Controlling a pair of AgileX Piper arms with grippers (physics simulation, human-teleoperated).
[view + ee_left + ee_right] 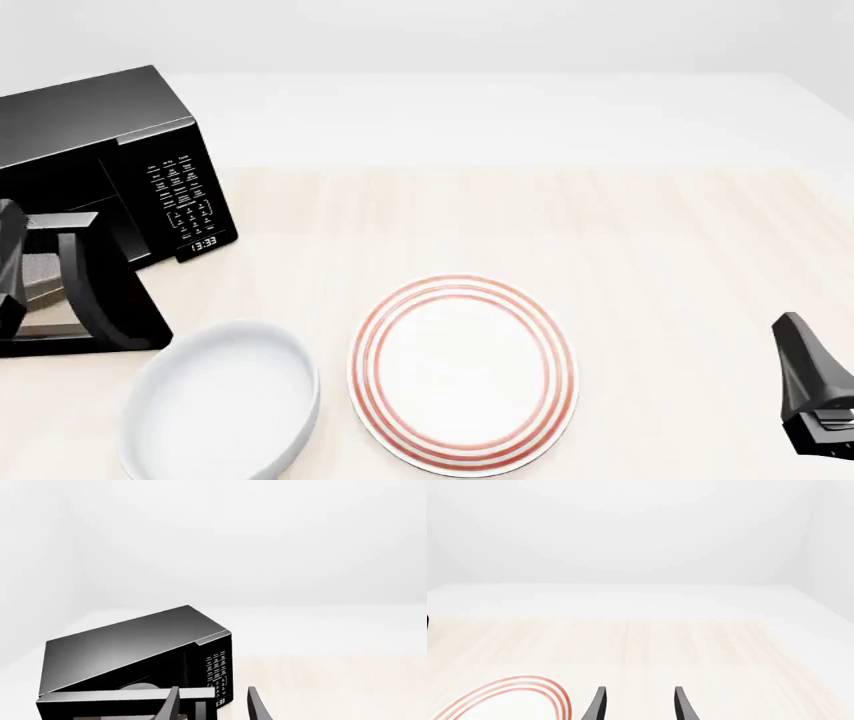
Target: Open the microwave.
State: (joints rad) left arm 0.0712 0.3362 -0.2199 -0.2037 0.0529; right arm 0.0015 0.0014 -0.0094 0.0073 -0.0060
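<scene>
The microwave (114, 160) stands far left, door swung open. The white bowl (220, 400) and striped plate (463, 372) sit empty, near. Left pincer (212, 705) at the door and right pincer (639, 705) are both spread.

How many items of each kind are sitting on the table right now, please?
Microwave: 1
White bowl: 1
Red-ringed plate: 1
Total: 3

Glossy black microwave (94, 130) at table's far left; door (100, 290) swung open; clock lit.
</scene>
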